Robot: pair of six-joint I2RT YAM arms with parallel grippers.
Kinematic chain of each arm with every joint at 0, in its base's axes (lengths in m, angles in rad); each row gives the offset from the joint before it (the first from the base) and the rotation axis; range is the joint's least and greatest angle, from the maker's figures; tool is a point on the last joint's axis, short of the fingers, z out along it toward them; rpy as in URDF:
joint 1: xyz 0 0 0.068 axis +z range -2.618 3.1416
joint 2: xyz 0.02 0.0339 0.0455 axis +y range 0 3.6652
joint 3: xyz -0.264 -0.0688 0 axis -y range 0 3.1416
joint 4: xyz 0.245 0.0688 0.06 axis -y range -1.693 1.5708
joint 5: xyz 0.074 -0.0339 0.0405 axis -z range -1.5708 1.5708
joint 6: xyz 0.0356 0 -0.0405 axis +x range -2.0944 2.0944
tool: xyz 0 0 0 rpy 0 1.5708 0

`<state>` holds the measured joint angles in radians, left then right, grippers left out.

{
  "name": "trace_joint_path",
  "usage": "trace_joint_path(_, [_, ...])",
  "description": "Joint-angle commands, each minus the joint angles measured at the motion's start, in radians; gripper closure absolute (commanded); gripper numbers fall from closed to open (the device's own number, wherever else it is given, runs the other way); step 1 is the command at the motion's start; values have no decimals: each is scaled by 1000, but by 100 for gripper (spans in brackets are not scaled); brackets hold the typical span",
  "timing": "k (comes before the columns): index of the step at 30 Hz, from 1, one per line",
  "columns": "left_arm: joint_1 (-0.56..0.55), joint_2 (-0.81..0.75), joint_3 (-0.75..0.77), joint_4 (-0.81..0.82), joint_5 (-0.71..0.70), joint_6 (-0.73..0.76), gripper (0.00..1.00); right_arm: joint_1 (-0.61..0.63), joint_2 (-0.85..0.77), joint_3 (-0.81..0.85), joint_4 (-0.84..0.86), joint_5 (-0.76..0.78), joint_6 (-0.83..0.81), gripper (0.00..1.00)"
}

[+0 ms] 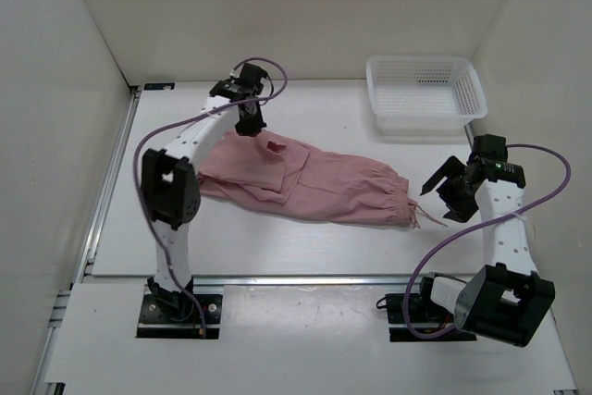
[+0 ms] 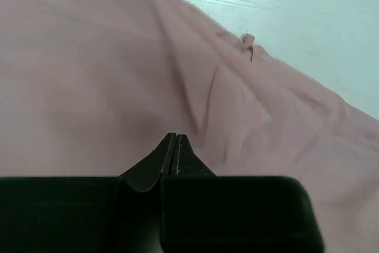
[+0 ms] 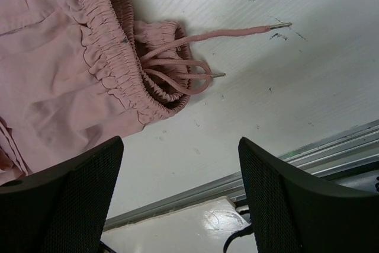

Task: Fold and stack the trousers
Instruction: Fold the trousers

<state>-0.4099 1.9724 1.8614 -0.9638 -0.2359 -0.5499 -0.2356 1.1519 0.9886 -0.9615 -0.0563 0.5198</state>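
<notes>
Lengthwise the trousers [image 1: 310,182] run nine to three o'clock: left gripper [image 1: 248,122] (pressed together) at nine, right gripper [image 1: 442,190] spread at three.

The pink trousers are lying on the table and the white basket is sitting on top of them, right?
Not quite. The trousers do lie on the table, but the white basket is not on top of them. It stands apart from them, farther back on the right. The top external view shows this.
</notes>
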Motion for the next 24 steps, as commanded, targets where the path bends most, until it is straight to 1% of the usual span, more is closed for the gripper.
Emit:
trace_joint_path(1, [-38, 164, 105, 8, -26, 14, 90, -4, -27, -1, 17, -16, -12, 17])
trace_joint_path(2, [-38, 193, 142, 8, -1, 15, 90, -4, -37, -1, 17, -7, -12, 17])
trace_joint_path(3, [-47, 224, 216, 8, 16, 24, 90, -4, -37, -1, 17, -7, -12, 17])
trace_joint_path(5, [-47, 310, 290, 8, 46, 24, 90, -4, -46, -1, 6, -7, -12, 17])
trace_joint_path(6, [-58, 334, 361, 8, 75, 34, 90, -4, -46, -1, 6, -7, -12, 17])
trace_joint_path(9, [-67, 396, 427, 8, 140, 45, 90, -4, -58, -1, -3, 3, -12, 17])
trace_joint_path(12, [-76, 422, 450, -36, 170, 71, 90, -4, -58, -1, -13, 3, -12, 17])
trace_joint_path(14, [-76, 357, 400, -36, 159, 71, 90, -4, -58, -1, -13, 3, -12, 17])
trace_joint_path(16, [-76, 295, 349, -36, 149, 99, 85, -4, -58, -1, -13, 3, -12, 17])
trace_joint_path(17, [-76, 231, 337, -36, 149, 110, 80, -4, -58, -1, -13, -7, -12, 17])
trace_joint_path(18, [-76, 198, 325, -49, 139, 119, 65, -4, -58, -1, -13, -7, -3, 17])
trace_joint_path(20, [-76, 139, 289, -73, 139, 140, 41, -4, -58, -1, -13, -7, -3, 17])
trace_joint_path(21, [-76, 85, 276, -82, 130, 152, 17, -4, -58, -1, -3, -16, -3, 17])
trace_joint_path(22, [-76, 62, 263, -93, 130, 153, 10, -4, -58, -10, -3, -16, -3, 17])
trace_joint_path(24, [-76, 1, 213, -121, 130, 153, 0, -4, -58, -19, 6, -26, -3, 17])
